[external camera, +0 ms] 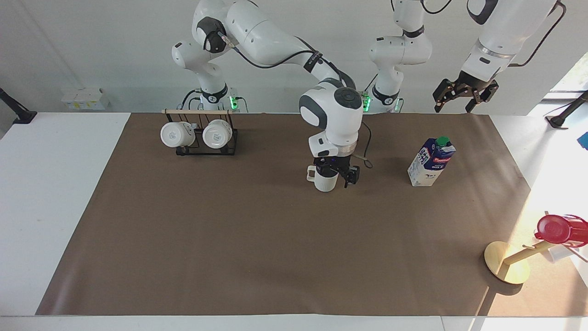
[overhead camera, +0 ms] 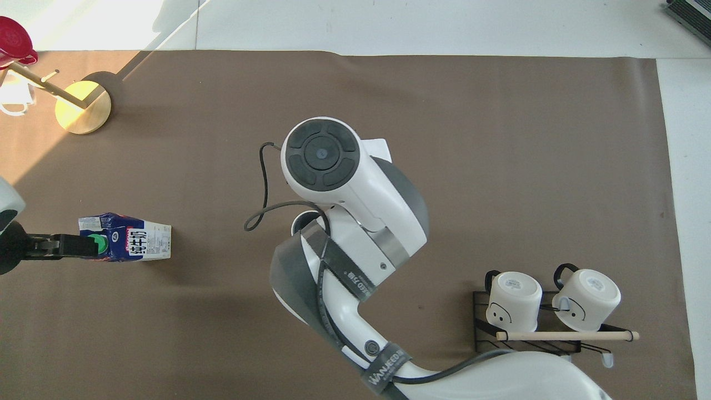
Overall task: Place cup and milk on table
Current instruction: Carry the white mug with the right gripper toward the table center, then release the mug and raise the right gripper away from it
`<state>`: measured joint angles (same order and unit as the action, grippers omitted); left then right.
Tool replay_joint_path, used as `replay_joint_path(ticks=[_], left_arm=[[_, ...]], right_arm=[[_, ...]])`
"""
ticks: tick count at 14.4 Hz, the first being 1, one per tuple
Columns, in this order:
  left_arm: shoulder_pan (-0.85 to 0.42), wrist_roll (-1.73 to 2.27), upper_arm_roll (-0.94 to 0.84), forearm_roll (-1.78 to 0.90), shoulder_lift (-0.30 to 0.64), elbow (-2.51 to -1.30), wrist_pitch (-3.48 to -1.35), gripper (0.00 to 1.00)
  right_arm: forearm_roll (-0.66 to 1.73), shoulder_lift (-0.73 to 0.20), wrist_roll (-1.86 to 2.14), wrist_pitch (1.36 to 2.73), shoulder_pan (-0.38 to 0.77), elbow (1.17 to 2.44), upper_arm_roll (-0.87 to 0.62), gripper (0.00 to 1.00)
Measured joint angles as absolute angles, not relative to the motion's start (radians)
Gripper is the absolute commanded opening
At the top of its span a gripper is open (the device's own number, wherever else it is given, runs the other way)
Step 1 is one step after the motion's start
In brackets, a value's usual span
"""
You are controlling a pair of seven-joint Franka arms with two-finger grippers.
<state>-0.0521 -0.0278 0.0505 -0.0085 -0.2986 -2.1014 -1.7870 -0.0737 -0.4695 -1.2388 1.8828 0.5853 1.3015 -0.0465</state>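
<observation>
Two task items stand upright on the table (external camera: 285,257) in the facing view. The cup (external camera: 323,179) sits mid-table, handle toward the right arm's end; the right gripper (external camera: 335,174) hangs clear above its rim, fingers spread wide. The left gripper (external camera: 464,94) hangs high, spread open. In the overhead view, the milk carton (overhead camera: 133,244) stands with its long axis vertical, toward the left arm's end, the left gripper (overhead camera: 72,246) over its cap.

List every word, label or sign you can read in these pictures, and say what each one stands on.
"WANJEED" on the strap round the right arm's link.
"纯牛奶" down the side of the milk.
The red band on the milk holds white writing, too small to read.
The two rack mugs carry marks on their bases, too small to read.
</observation>
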Motion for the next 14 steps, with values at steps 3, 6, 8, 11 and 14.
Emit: replay_joint_path(ticks=[3,6,8,11,14], left_arm=[[-0.064,-0.06,0.035,-0.008,-0.314,-2.164,-1.85,1.0],[-0.073,-0.065,0.032,-0.008,-0.328,-2.216,-1.908,1.0],[-0.073,-0.092,0.033,-0.008,-0.331,-2.239,-1.946,1.0],[-0.071,-0.124,0.036,-0.008,-0.332,-2.279,-2.003,1.0],[-0.063,-0.154,0.041,-0.008,-0.332,-2.321,-2.069,1.0]], right_arm=[[-0.073,-0.345,-1.06,1.798,0.465,1.355,-0.046,1.0],[-0.073,-0.264,-0.899,1.725,0.365,1.379,-0.045,1.0],[-0.07,-0.223,-0.791,1.678,0.303,1.386,-0.046,1.0],[-0.041,-0.172,-0.589,1.646,0.181,1.389,-0.046,1.0],[-0.022,-0.137,-0.412,1.611,0.075,1.389,-0.045,1.0]])
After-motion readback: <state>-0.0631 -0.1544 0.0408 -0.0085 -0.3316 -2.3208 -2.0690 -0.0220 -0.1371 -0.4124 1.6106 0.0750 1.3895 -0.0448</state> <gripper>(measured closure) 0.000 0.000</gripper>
